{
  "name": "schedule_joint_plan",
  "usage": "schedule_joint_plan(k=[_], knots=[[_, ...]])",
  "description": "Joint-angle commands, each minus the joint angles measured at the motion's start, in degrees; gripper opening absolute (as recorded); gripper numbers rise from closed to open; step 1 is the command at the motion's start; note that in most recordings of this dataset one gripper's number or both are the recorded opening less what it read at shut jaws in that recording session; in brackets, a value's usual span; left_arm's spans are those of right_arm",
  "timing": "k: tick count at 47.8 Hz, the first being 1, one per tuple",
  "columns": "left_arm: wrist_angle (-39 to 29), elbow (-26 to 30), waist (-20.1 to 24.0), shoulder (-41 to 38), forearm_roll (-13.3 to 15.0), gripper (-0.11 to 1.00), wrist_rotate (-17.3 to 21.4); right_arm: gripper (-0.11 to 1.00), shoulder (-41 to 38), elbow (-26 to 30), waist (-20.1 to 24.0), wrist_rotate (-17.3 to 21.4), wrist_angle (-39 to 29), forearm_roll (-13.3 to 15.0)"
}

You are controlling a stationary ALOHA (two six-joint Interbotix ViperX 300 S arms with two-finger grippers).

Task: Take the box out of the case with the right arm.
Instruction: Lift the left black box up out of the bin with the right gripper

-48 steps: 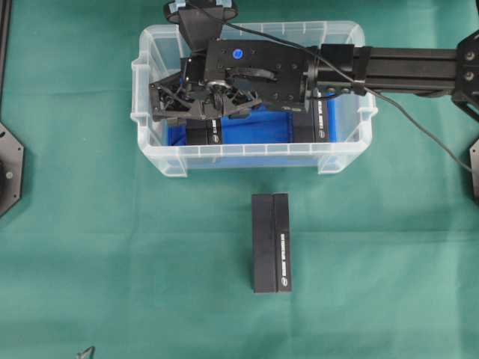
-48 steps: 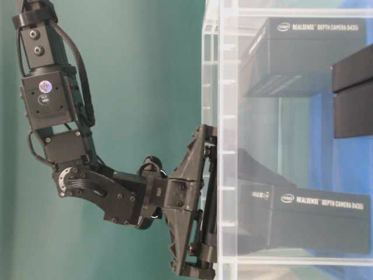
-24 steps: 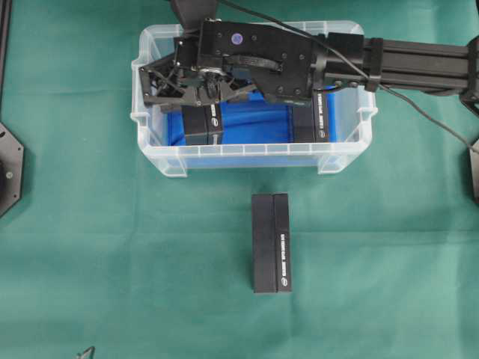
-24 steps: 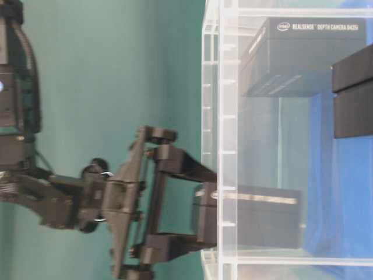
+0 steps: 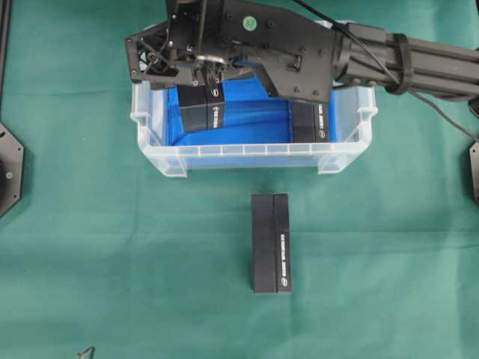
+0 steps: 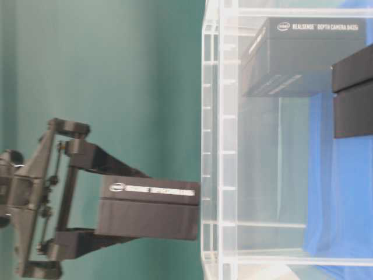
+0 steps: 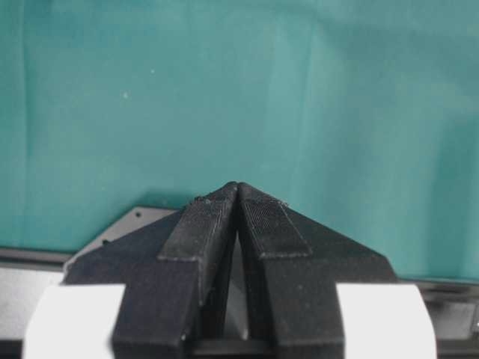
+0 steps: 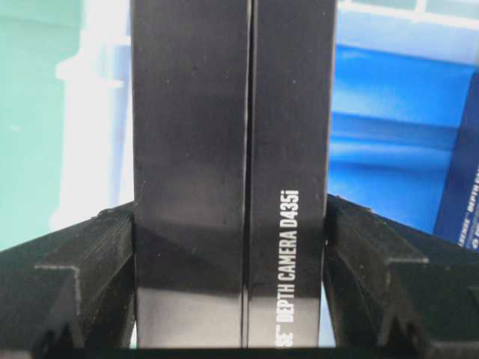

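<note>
Three black boxes show from overhead: one held box (image 5: 200, 107) in the right gripper (image 5: 196, 88), one second box (image 5: 310, 120) standing inside the case (image 5: 254, 155) at its right end, and one third box (image 5: 272, 242) lying on the green worktop (image 5: 112, 247) in front of the case, well apart from it. There is one case, a clear plastic tub with a ribbed rim and a blue sheet (image 5: 251, 120) on its floor.

The held box is long, flat-sided and matte black, split by a seam down its length, with white lettering reading "DEPTH CAMERA D435i" along one narrow face. In the table-level view it hangs over the case, just above the rim. The right fingers (image 8: 90, 277) press on its two broad sides, spread about the box's width.

The right arm (image 5: 404, 60) reaches in from the right edge across the case's far side, its wrist turned down over the left end.

The left gripper (image 7: 238, 196) hangs over bare green cloth, its fingers (image 7: 202, 224) meeting at the tips with nothing between them.
</note>
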State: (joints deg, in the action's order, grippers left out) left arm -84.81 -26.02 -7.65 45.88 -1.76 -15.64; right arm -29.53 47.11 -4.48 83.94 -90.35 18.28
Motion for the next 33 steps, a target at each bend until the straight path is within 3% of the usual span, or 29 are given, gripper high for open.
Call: schedule_joint_plan(k=[1, 11, 33], knots=[[0.2, 0.5, 0.1, -0.2, 0.0, 0.0, 0.1, 0.69, 3.7, 3.5, 0.6, 0.4, -1.0, 1.4], [0.2, 0.5, 0.1, -0.2, 0.0, 0.0, 0.0, 0.69, 3.7, 4.0, 1.0, 2.7, -1.8, 1.8], [0.2, 0.5, 0.1, -0.2, -0.1, 0.0, -0.1, 0.69, 3.7, 4.0, 1.1, 2.9, -1.8, 1.8]])
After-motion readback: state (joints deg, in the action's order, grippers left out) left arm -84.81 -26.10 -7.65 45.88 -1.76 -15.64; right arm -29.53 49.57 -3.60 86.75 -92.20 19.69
